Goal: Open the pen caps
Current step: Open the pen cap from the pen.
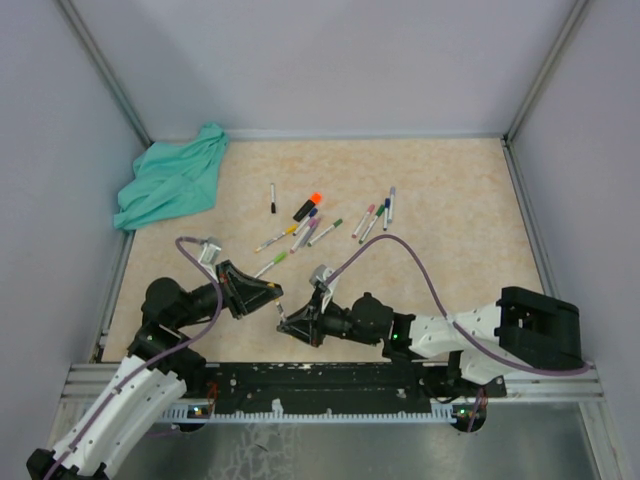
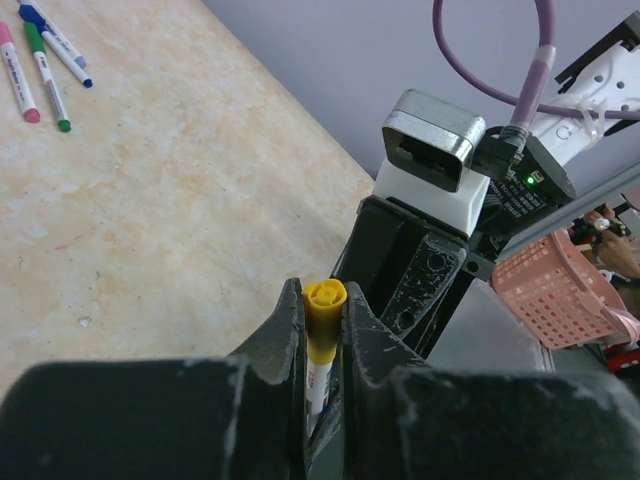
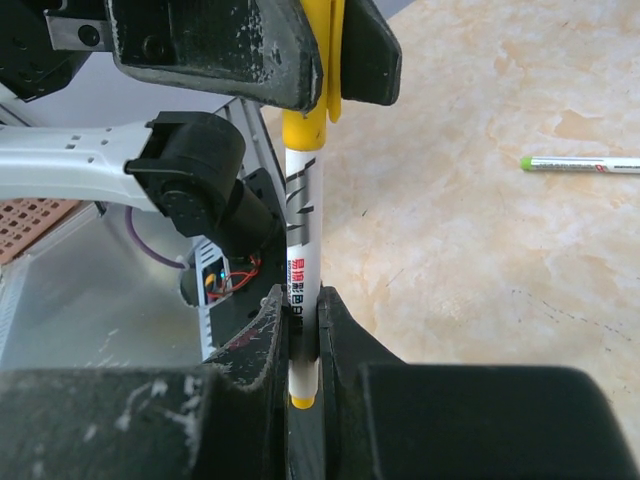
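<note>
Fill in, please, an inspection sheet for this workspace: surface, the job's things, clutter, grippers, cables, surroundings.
Surface: beige marbled table, no spill seen.
Job's things: yellow cap still on its pen barrel, held between both grippers; loose pens lie mid-table, caps on as far as visible, with an orange highlighter among them.
Clutter: teal cloth, crumpled at the far left corner.
Grippers: left gripper shut on the yellow cap; right gripper shut on the pen barrel.
Cables: purple cable loops over the right arm; a shorter loop at the left wrist.
Surroundings: grey walls; pink basket beyond the table.
</note>
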Controlling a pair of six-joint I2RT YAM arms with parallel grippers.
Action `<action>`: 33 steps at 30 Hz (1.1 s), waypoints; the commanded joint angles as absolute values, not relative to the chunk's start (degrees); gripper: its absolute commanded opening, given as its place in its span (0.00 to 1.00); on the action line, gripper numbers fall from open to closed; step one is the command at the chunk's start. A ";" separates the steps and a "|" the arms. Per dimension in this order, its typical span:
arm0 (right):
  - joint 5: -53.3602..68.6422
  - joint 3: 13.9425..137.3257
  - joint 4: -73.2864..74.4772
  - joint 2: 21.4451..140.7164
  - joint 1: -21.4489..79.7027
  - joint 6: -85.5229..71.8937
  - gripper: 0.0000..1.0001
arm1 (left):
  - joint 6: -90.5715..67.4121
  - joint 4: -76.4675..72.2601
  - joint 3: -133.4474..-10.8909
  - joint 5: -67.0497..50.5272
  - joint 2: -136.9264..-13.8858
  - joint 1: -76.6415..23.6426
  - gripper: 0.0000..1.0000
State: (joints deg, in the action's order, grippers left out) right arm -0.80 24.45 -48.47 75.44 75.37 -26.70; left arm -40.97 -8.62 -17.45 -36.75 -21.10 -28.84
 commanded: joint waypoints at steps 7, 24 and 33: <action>-0.09 27.63 -52.50 75.51 75.77 -25.49 0.27 | -42.48 -12.08 -16.15 -38.22 -20.21 -29.06 0.00; 2.03 30.71 -53.46 79.42 75.76 -26.45 0.10 | -42.79 -12.46 -14.97 -32.74 -16.66 -29.04 0.00; 2.58 24.86 -64.67 84.33 75.97 -32.50 0.00 | -38.73 -10.55 -21.78 -16.13 -20.26 -29.08 0.00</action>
